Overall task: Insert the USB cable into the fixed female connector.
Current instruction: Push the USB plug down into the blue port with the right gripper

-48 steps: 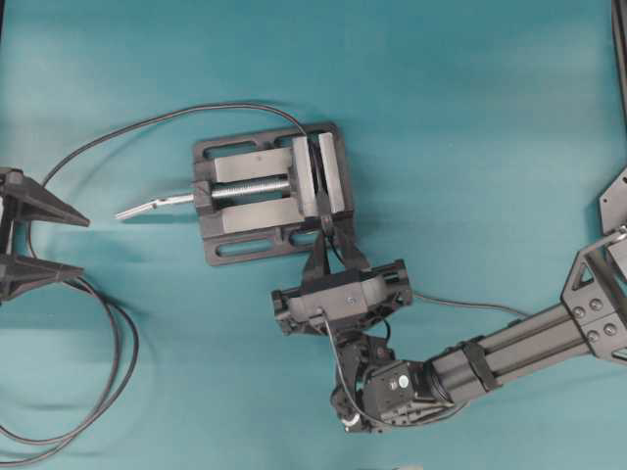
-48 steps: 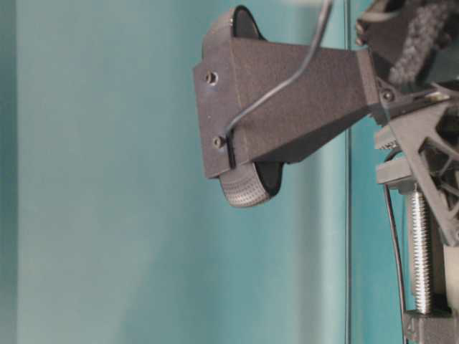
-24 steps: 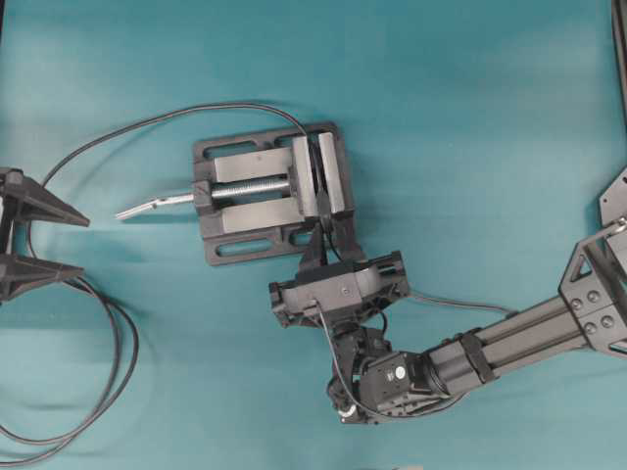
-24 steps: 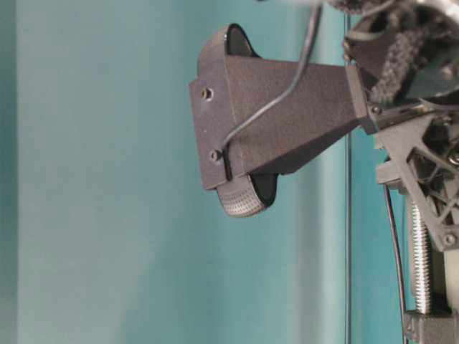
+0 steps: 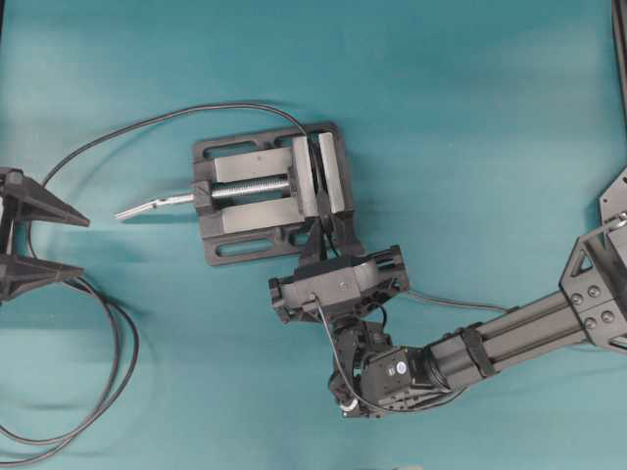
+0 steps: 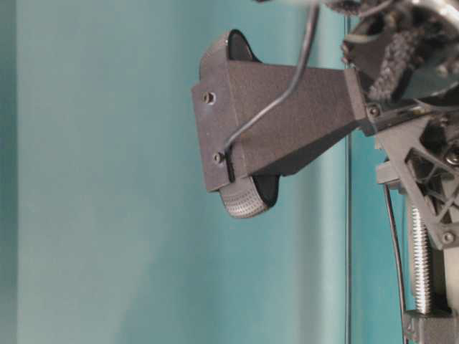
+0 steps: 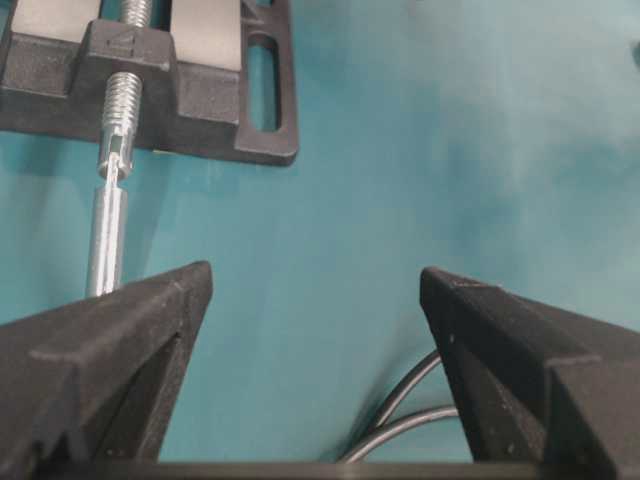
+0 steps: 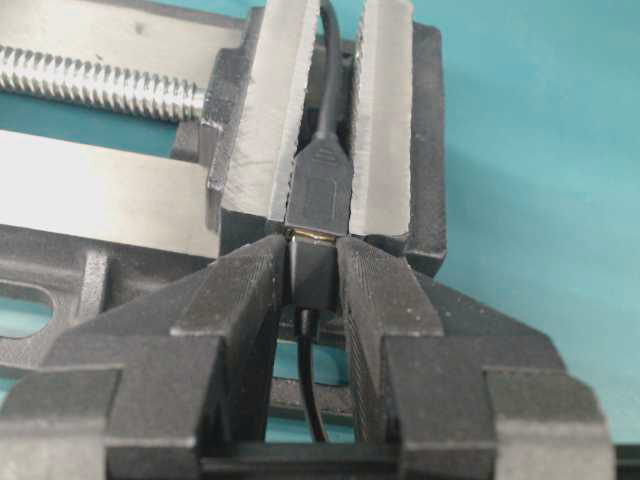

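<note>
Right gripper: I have its two black ribbed fingers clamped on the small black rectangular plug of the thin black USB cable, whose cord trails back between the fingers towards the wrist.
Plug position: butted against the tiny dark rectangular female connector; only a sliver of brassy metal shows at the joint, so I judge the tip nearly seated.
Socket mount: pinched between the jaws of the dark grey metal vise, its thicker cable running out the far side.
Plug axis: long axis in line with the socket, tip pointing away from the wrist into the vise slot.
Technique: I would push straight along that axis, keeping the wrist square; any sideways lean risks binding.
Left gripper: spread wide, holding nothing, well apart from the vise.
</note>
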Tool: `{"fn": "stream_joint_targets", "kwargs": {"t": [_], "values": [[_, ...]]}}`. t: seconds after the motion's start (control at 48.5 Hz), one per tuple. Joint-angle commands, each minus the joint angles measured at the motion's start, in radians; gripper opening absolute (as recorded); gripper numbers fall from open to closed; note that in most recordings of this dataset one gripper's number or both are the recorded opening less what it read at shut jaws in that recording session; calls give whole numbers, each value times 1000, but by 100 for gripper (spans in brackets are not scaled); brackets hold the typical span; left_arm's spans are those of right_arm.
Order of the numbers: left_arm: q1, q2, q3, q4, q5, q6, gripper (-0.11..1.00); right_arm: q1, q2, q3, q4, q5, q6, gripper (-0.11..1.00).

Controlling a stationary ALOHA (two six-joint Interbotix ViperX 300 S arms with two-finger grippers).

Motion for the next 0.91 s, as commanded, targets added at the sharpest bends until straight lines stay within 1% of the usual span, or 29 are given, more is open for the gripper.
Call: {"fn": "stream_joint_targets", "kwargs": {"t": [0.0, 0.124, 0.454, 0.887], "values": [[2, 14, -12, 3, -5, -14, 100, -155, -48, 0, -29, -2, -3, 21], [2, 14, -12, 3, -5, -14, 100, -166, -48, 2, -32, 6, -5, 21], [2, 14, -14, 3, -5, -14, 100, -166, -48, -5, -32, 6, 2, 21], [2, 12, -14, 5, -5, -14, 100, -110, -52, -14, -25, 6, 5, 21]]}}
